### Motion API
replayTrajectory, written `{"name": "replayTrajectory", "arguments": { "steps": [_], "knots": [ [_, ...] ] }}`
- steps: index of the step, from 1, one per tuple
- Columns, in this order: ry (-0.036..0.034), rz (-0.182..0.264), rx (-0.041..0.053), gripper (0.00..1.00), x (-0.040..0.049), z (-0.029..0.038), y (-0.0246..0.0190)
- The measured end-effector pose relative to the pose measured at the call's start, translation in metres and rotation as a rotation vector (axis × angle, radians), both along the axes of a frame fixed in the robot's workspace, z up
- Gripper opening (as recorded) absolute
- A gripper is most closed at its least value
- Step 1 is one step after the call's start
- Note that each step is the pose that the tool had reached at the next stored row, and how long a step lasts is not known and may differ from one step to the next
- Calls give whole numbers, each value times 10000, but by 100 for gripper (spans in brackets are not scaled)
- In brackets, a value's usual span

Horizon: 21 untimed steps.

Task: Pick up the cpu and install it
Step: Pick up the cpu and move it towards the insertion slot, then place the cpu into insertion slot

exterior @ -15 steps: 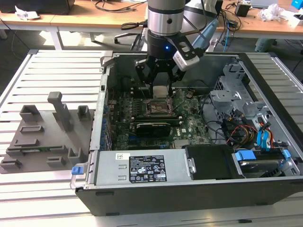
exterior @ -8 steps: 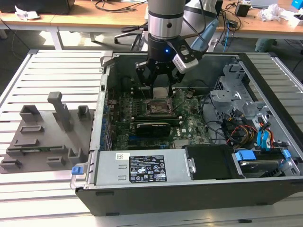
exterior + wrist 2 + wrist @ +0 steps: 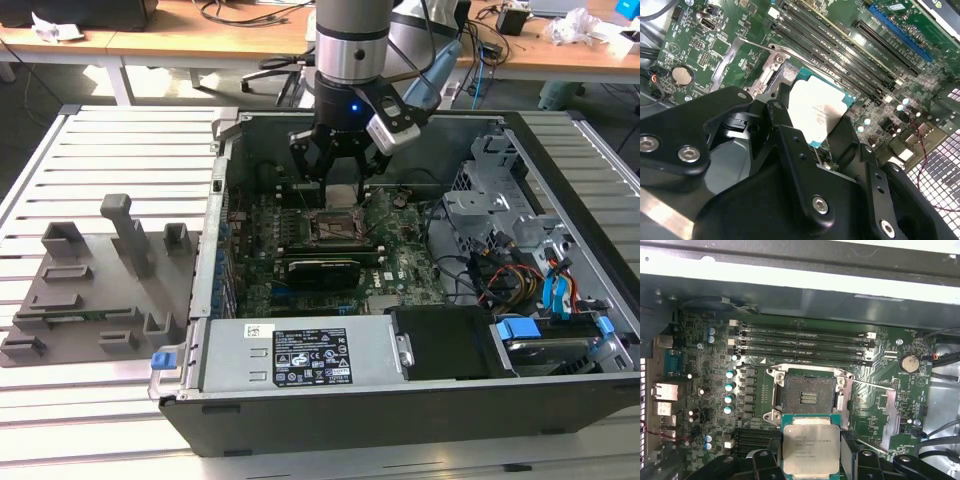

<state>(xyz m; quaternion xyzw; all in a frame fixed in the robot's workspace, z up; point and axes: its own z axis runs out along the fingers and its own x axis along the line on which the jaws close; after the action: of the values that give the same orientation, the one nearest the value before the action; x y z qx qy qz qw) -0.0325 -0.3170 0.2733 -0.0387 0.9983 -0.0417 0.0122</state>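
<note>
Above the socket (image 3: 338, 228), which sits at 6 o'clock of the gripper (image 3: 340, 178) in exterior view, jaws pinch the cpu (image 3: 811, 445); prob best held level & squared w/ socket.

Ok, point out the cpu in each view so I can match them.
Exterior view: cpu held in the gripper, just above the empty socket.
First wrist view: cpu in the gripper, beside the empty socket.
Second wrist view: cpu in the gripper, partly covering the socket.
Shared landmark: the empty socket with its metal frame.
</note>
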Motion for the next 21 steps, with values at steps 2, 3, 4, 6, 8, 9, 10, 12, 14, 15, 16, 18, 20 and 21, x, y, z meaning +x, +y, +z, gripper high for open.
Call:
{"name": "replayTrajectory", "arguments": {
  "steps": [2,3,4,6,8,9,10,12,14,15,16,18,20,21],
  "knots": [
    [0,1,0,55,3,0,0],
    [0,1,0,55,5,0,0],
    [0,1,0,55,5,0,0],
    [0,1,0,55,6,0,0],
    [0,1,1,55,6,-1,0],
    [0,1,0,55,7,0,0],
    [0,-6,-2,55,7,-1,1],
    [-1,-19,-7,55,7,0,0],
    [0,-50,-8,55,7,0,0],
    [0,-90,-8,55,7,0,0],
    [0,-121,-8,55,7,0,0],
    [0,-215,-8,55,7,0,0],
    [0,-281,-8,55,7,0,0],
    [0,-349,-8,55,7,0,0]
  ]
}}
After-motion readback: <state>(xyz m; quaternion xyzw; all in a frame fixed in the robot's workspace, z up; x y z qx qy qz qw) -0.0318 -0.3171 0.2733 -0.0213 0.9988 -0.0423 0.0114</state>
